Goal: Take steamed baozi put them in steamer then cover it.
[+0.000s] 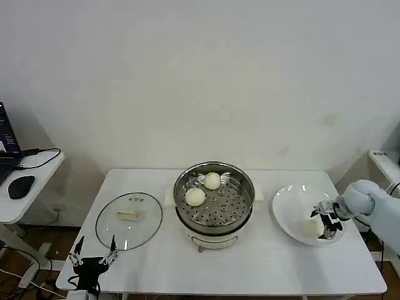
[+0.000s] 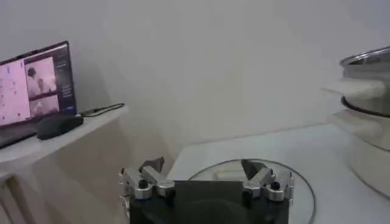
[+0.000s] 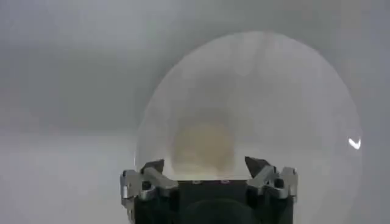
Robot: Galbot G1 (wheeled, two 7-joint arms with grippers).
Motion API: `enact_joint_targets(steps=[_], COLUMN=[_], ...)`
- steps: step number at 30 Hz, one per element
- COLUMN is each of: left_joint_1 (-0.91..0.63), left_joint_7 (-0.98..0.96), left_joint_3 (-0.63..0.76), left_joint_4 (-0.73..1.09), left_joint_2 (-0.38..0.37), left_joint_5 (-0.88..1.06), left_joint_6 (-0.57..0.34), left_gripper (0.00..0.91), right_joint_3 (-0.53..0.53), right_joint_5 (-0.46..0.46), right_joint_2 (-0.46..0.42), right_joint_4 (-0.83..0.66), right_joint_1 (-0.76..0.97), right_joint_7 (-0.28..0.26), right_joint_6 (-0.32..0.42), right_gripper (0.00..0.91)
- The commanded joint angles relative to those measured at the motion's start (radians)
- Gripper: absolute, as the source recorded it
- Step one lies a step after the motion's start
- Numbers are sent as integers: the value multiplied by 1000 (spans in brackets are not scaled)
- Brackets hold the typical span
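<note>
Head view: a white rectangular surface (image 1: 262, 269) stands against a plain pale wall. At its middle sits the steamer (image 1: 214, 199), a shiny steel pot on a white base, uncovered, with two steamed baozi (image 1: 195, 197) lying on the perforated tray toward its far-left part, just beside each other. To the robot's left of the pot, the cover (image 1: 129, 219) lies flat on the surface, glass with a cream bar handle at its centre, apart from the pot. To the robot's right lies a white plate (image 1: 294, 206) holding one more bun (image 1: 310, 227).

The right gripper (image 1: 330, 226) is down at the plate's right part, its fingers spread, one to each side of that bun but not closed on it; in the right wrist view the bun (image 3: 204, 146) lies just ahead of the open fingertips on the plate (image 3: 292, 91).

The left gripper (image 1: 94, 256) hangs at the near-left corner of the surface, fingers apart and holding nothing, just short of the cover's rim.

Beside the surface, on the robot's left, a small white side table (image 1: 28, 187) carries a computer mouse (image 1: 20, 185), a laptop (image 2: 36, 85) with its screen lit, and a dark cable.
</note>
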Motion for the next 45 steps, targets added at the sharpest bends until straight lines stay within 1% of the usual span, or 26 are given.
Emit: enact_joint_targets(steps=[1, 8, 10, 11, 13, 17, 21, 23, 26, 27, 30, 34, 35, 38, 42, 44, 45], left_joint_1=[0, 0, 1, 1, 2, 5, 5, 3, -4, -7, -13, -18, -19, -21, -22, -23, -24], left_joint_7=[0, 0, 0, 0, 0, 0, 0, 0, 0, 0, 0, 0, 1, 1, 0, 1, 0], left_joint_3=[0, 1, 1, 0, 0, -2, -3, -4, -4, -3, 2, 5, 5, 2, -1, -1, -2], left_joint_4=[-1, -2, -2, -3, -4, -6, -3, -2, 4, 5, 8, 13, 15, 16, 15, 15, 15], left_joint_2=[0, -1, -1, -2, -2, -2, -1, 1, 5, 7, 7, 10, 12, 16, 16, 16, 15], left_joint_5=[-1, -3, -3, -3, -4, -3, -4, -7, -11, -11, -10, -13, -16, -28, -32, -33, -33], left_joint_6=[0, -1, -2, -2, -3, -4, -6, -5, -4, -4, -4, -4, -4, 0, 3, 5, 6], left_gripper=[907, 907, 907, 907, 907, 907, 907, 907, 907, 907, 907, 907, 907, 907, 907, 907, 907], right_joint_3=[-4, -8, -8, -8, -7, -4, -19, -64, -169, -171, -214, -368, -432, -546, -607, -634, -646], right_joint_5=[-2, 0, 1, 1, 2, 10, 29, 43, 84, 95, 150, 221, 245, 293, 343, 357, 367], right_joint_2=[18, 16, 15, 15, 15, 5, -24, -50, -92, -104, -129, -129, -118, -73, 16, 78, 123], right_joint_4=[-22, -13, -9, -9, -8, 5, 38, 69, 130, 143, 207, 277, 298, 333, 352, 354, 356], right_joint_1=[0, 0, -3, -3, -3, 5, 37, 92, 227, 237, 392, 618, 701, 873, 973, 1010, 1026], right_joint_7=[-1, -3, -4, -5, -3, 0, 2, -1, -7, -11, -20, -27, -29, -32, -30, -27, -25], right_joint_6=[-4, -12, -15, -15, -16, -20, -28, -30, -34, -38, -47, -63, -68, -82, -103, -109, -111], right_gripper=[655, 625, 584, 514, 494, 494, 504, 504, 504, 504, 504, 504, 504, 504, 504, 504, 504])
